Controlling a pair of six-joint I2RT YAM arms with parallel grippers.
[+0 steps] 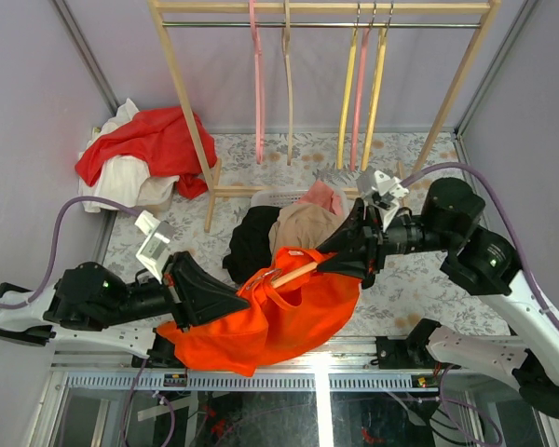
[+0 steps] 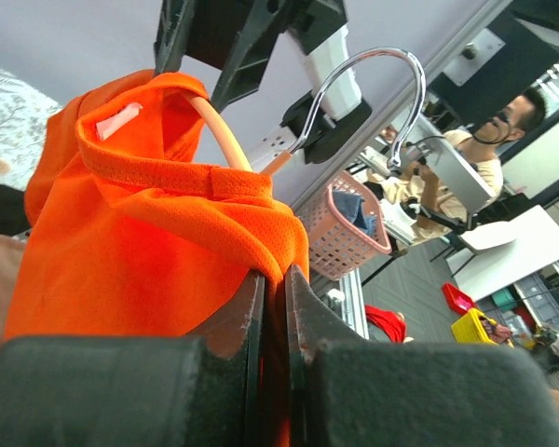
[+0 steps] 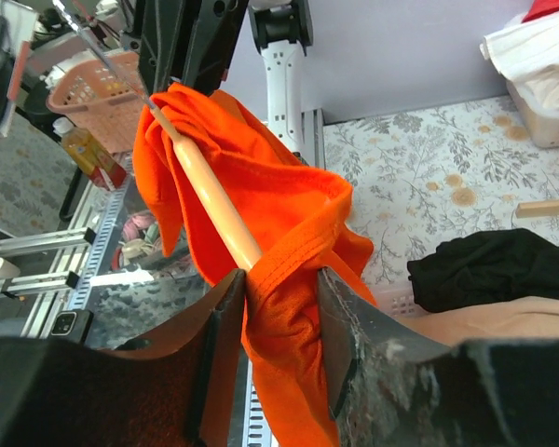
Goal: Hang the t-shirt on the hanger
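Left fingers [image 2: 228, 326] pinched shut on t-shirt [image 1: 279, 321], held over bench [image 1: 419, 279] front edge. Right fingers [image 3: 219, 345] straddle collar and hanger [image 3: 214, 200]; can't tell if clamped. Risk: loose grip lets hanger slide out of neck.

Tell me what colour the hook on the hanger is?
Shiny silver. The hook shows best in the left wrist view.

Centre of near edge blocked: t-shirt [image 1: 289, 317] hangs bunched between left arm [image 1: 121, 296] and right arm [image 1: 447, 233]. Just behind it, a heaped clothes basket [image 1: 270, 197] bars passage. Rack leg [image 1: 194, 121] and hung hangers [image 1: 347, 102] obstruct the rear. Bare table [image 1: 401, 303] right of the shirt is passable
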